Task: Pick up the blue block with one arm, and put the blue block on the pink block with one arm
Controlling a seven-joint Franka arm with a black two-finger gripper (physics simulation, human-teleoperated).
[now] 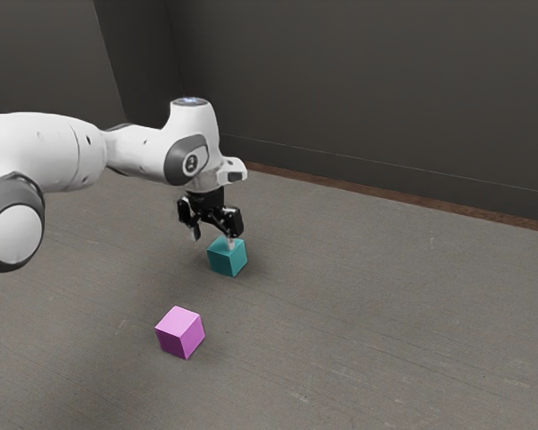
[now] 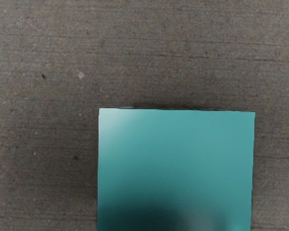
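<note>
Grey, rough-textured table [image 1: 386, 296], exterior view first. My gripper [image 1: 212, 232] hangs from the arm that comes in from the exterior view's left, with the wrist pointing straight down. The fingers stand apart, spread wide, with nothing clamped between them. The blue block [image 1: 227, 256], teal in tone, rests flat on the table right below the fingertips, so close that the tips look level with its upper edge. I cannot tell from here whether they have begun to straddle it. The pink block [image 1: 180, 331] sits on the same surface, well apart from the blue one, nearer the camera and toward the exterior view's left. Nothing lies between the two.

Wrist view. The blue block [image 2: 176, 163] lies just under my hand, its top face flat and unmarked, with a dark shadow from the hand across the part nearest me. Bare table [image 2: 48, 72] surrounds it. Its edges run square to the picture, so I judge the hand is lined up with its faces. It is a cube with no long axis, and either pair of faces would serve.

Assessment: the move to come turns on one relation — block directly beneath the claw. A short straight descent, then a close, is all it should call for.
</note>
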